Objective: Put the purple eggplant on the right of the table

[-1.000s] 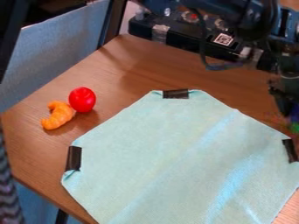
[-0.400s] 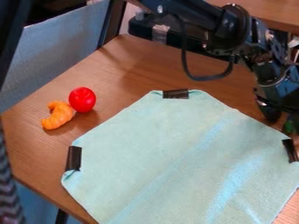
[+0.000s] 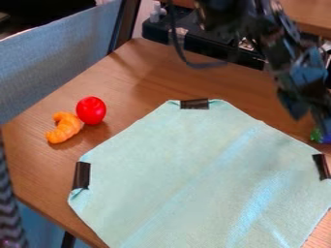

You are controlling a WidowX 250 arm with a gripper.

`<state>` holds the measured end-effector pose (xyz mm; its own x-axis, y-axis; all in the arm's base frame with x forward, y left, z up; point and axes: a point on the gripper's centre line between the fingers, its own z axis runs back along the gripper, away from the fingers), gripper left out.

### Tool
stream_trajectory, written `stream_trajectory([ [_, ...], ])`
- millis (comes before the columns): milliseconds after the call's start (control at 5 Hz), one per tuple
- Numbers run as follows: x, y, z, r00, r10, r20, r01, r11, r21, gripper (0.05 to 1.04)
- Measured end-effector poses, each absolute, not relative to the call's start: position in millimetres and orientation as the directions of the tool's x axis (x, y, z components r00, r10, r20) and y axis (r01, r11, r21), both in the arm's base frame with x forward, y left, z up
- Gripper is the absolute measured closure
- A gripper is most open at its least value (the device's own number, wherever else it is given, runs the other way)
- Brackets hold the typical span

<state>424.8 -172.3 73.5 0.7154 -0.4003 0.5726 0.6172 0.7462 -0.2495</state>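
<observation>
I have the black two-finger gripper [image 3: 310,122] at my view's right edge, jaws apart, above the green-topped purple eggplant [image 3: 325,138], which sits near the pale green cloth [image 3: 188,169].

Blue-grey panel [image 3: 58,68] at upper left, dark post [image 3: 125,24] beside it, wooden surface [image 3: 311,13] at upper right

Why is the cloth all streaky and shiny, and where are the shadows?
Camera view: pale streaks of glare slant across the blue-green cloth, likely light catching its folds; soft dark shadows lie on the wooden table beside the red round toy and the orange croissant-shaped toy.
</observation>
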Motion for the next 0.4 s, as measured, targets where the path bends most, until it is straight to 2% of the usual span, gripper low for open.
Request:
stream_trajectory([
  [200,407.8,-153.0,108.6,0.645,-0.529,0.552,0.715,0.672,-0.191,0.084],
  [400,368.8,-125.6,144.8,0.577,-0.713,0.398,0.802,0.588,-0.109,0.084],
])
